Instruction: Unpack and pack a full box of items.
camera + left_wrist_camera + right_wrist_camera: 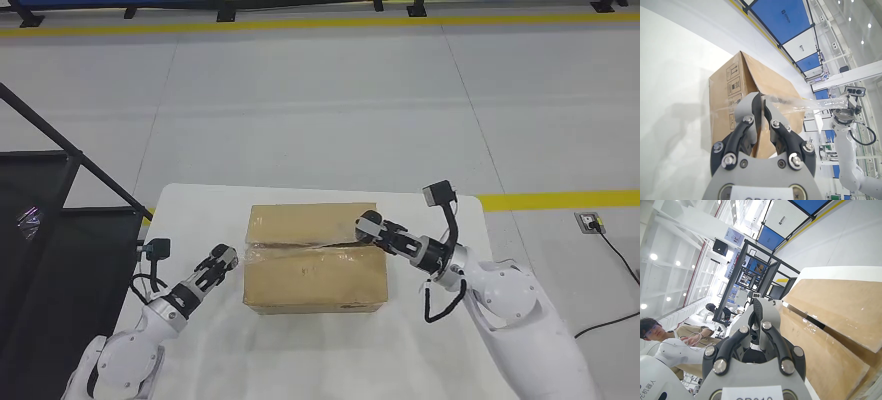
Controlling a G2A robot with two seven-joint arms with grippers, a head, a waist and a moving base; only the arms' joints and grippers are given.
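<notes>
A brown cardboard box [315,265] sits in the middle of the white table [200,215]. A strip of clear tape [810,104] stretches off the box's top seam [310,243] to my right gripper [366,225], which is shut on its end above the box's far right corner. In the right wrist view the fingers [761,311] are pressed together beside the box [829,313], whose top flaps stand slightly parted. My left gripper [224,257] hangs just off the box's left end [730,91], its fingertips [761,98] almost touching, with clear tape seen between them.
A black frame with dark screens [60,250] stands against the table's left side. Bare table surface lies in front of the box [320,350] and behind it [300,195]. A floor socket and cable [590,225] sit off the right edge.
</notes>
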